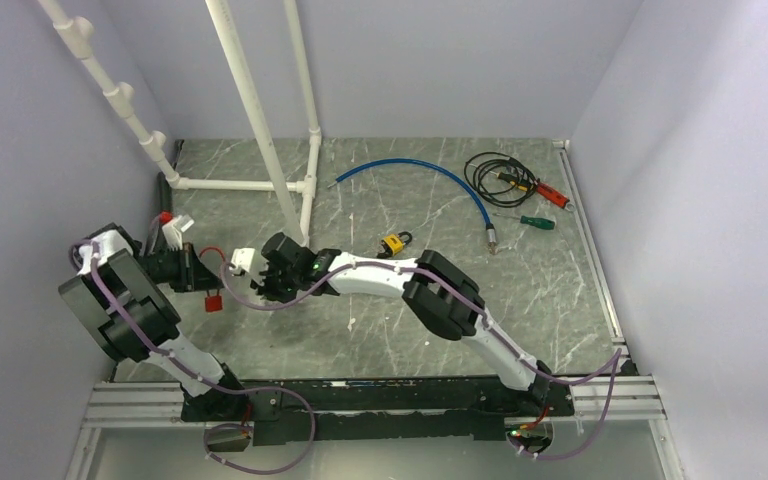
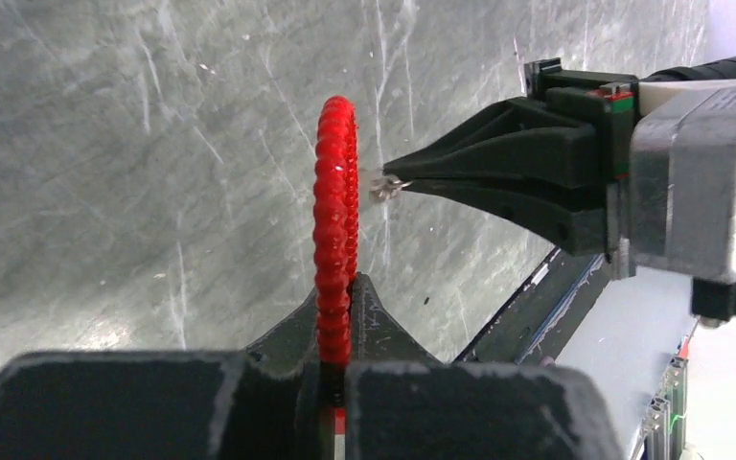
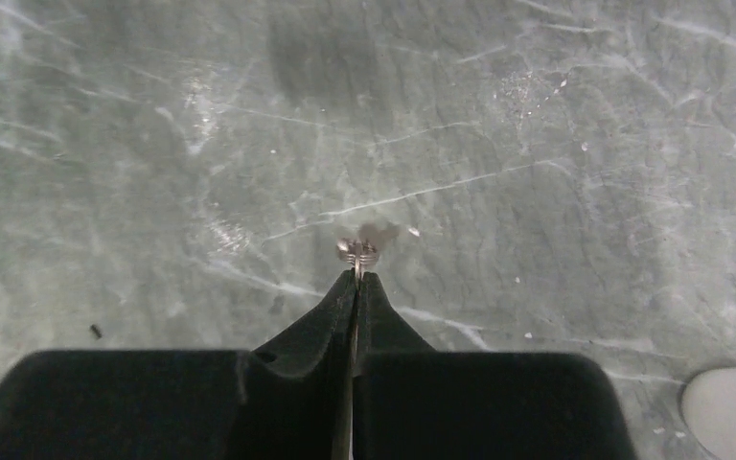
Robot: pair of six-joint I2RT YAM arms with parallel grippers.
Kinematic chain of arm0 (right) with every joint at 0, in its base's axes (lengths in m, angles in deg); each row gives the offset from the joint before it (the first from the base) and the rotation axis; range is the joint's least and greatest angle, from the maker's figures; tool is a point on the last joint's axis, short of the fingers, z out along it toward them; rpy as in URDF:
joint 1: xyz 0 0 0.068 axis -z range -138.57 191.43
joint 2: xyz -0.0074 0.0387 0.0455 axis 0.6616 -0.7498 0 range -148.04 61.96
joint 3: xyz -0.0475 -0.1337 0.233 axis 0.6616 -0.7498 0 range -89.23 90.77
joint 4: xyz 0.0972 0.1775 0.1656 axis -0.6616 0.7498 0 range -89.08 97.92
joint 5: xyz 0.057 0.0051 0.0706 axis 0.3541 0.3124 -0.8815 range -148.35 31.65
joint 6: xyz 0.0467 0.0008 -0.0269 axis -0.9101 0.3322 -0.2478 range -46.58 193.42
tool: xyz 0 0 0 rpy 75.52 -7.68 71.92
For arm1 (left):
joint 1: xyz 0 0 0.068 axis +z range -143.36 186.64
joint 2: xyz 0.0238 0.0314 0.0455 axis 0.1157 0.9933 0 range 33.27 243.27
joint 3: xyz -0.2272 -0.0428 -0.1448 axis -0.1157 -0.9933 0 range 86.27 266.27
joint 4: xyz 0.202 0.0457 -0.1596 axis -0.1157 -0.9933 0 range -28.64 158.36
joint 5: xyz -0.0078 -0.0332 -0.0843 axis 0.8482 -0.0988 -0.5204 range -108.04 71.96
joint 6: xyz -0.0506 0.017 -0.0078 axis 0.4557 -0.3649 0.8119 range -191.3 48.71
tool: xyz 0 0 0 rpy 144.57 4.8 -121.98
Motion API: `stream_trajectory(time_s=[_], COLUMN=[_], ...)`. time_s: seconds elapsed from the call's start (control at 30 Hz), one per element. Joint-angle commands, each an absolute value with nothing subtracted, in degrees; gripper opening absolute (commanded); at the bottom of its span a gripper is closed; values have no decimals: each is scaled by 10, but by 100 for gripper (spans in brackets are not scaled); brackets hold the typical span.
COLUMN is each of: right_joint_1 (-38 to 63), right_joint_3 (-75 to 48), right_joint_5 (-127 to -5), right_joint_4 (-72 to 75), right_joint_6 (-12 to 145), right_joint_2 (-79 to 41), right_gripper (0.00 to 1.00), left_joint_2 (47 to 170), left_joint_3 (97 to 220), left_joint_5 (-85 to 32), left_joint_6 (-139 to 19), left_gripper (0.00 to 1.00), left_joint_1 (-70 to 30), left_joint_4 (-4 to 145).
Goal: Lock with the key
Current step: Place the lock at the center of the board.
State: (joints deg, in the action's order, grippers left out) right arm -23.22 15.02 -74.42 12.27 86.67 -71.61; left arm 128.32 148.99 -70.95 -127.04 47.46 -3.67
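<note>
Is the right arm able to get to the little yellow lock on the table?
Probably, but not straight away. The yellow lock lies uncovered beside that arm. But the right gripper is shut on a small metal ring next to the red padlock held by the left gripper.

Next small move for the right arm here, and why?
Probably ease the right gripper, shut on the small metal ring, toward the red padlock. The yellow padlock lies apart on the table, untouched, while the left gripper clamps the red one.
</note>
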Motion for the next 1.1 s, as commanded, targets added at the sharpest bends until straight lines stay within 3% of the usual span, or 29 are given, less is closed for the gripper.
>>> stream_trajectory(time_s=[0.0,0.27,0.37,0.8,1.0,1.07], right_joint_1=[-241,-241,-241,-241,-240,-239], right_joint_3=[197,203,211,217,181,160], right_joint_5=[-710,-702,-707,-732,-738,-747], right_joint_4=[116,106,112,141,153,157], right_joint_6=[864,870,873,866,872,878], right_joint_2=[-742,-758,-764,-720,-651,-622], right_gripper=[3,7,10,41,63,70], left_joint_2=[1278,1305,1332,1289,1225,1198], left_joint_3=[1458,1447,1460,1472,1509,1516], left_joint_5=[-704,-665,-653,-623,-605,-597], left_joint_6=[-1225,-1133,-1117,-1079,-1063,-1064], left_gripper=[6,9,15,65,98,99], left_joint_1=[443,378,368,362,373,374], left_joint_4=[31,120,125,126,119,122])
